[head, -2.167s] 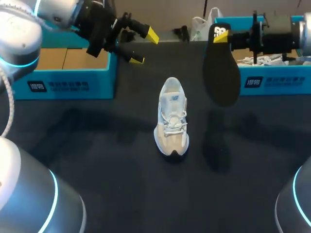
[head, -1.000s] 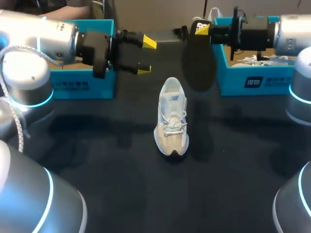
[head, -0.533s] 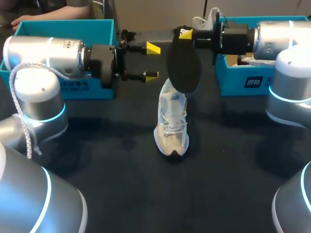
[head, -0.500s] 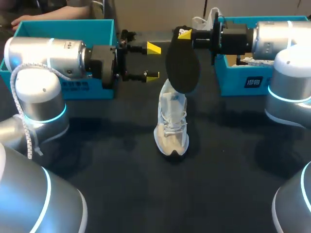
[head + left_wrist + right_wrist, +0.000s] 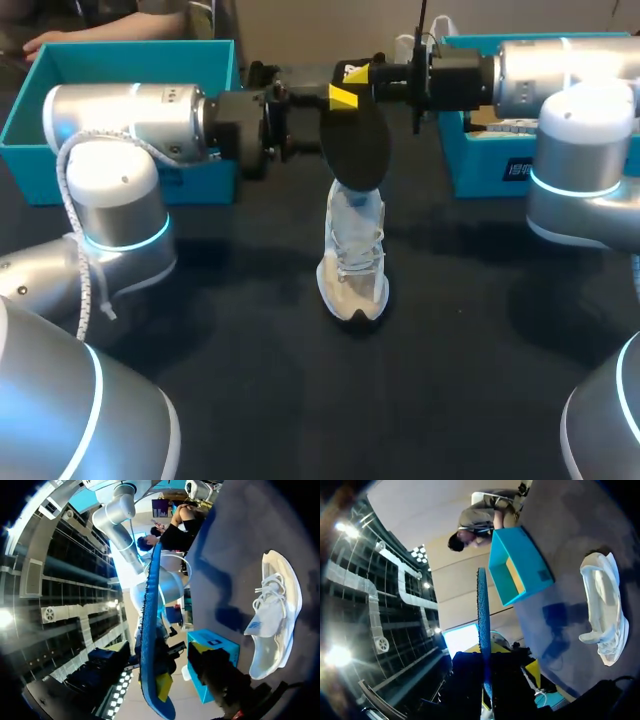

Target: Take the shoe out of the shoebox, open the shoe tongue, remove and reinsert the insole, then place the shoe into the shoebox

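Two yellow-tipped fingers of the right gripper point(image 5: 358, 75) pinch the upper end of the dark insole point(image 5: 355, 150), top centre of the head view, and the insole hangs down from them with its flat face toward the camera. In the right wrist view the same insole point(image 5: 482, 620) shows edge-on, rising straight out from between that gripper's dark fingers. The left gripper point(image 5: 335, 118) sits just left of it, fingers spread and closing around it. One yellow tip lies at the insole's upper left edge and the other is hidden behind the insole, so contact cannot be judged. In the left wrist view the insole point(image 5: 147, 645) stands as a thin blue-edged strip between that gripper's open fingers. The insole's lower end overlaps the heel of the shoe point(image 5: 352, 265) in the head view, but both wrist views show it apart from the shoe. The white and beige shoe stands upright on its sole at the middle of the dark tabletop point(image 5: 250, 380), laced, toe toward the bottom of the frame. The left arm point(image 5: 130, 120) comes in across an open teal box point(image 5: 120, 55) at upper left. The right arm point(image 5: 560, 70) comes in over a second teal box point(image 5: 490, 165) at upper right.
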`<state>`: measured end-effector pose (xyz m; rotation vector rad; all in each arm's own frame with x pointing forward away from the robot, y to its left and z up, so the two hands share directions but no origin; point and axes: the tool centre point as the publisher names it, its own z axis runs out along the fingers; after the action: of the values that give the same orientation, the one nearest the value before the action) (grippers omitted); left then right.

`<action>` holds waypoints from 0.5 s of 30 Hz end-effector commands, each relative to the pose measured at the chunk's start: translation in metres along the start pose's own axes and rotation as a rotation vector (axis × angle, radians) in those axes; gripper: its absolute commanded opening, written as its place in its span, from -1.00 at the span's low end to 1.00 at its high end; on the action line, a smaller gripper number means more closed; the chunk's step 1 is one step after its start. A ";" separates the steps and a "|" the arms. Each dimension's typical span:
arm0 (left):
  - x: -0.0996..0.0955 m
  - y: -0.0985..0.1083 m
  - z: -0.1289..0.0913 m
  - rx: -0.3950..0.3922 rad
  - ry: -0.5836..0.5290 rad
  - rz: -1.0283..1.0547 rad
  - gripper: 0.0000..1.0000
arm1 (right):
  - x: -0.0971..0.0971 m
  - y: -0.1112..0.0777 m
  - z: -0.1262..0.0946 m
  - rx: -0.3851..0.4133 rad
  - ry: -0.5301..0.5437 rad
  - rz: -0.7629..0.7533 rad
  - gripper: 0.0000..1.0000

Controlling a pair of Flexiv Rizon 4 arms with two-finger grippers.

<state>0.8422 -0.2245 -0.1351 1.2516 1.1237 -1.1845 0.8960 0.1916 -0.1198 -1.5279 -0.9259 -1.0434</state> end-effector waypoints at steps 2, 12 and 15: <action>0.002 0.003 0.005 0.002 -0.005 0.000 -0.19 | 0.000 0.000 -0.002 -0.014 -0.010 0.007 -1.00; 0.003 -0.001 0.004 0.001 -0.010 -0.006 -0.44 | 0.000 0.009 -0.005 -0.010 -0.019 0.010 -1.00; 0.003 -0.003 0.005 -0.006 -0.017 -0.012 -0.62 | -0.001 0.010 -0.005 -0.011 -0.017 0.013 -1.00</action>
<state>0.8418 -0.2278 -0.1374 1.2408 1.1224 -1.2027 0.9012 0.1832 -0.1218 -1.5527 -0.9190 -1.0328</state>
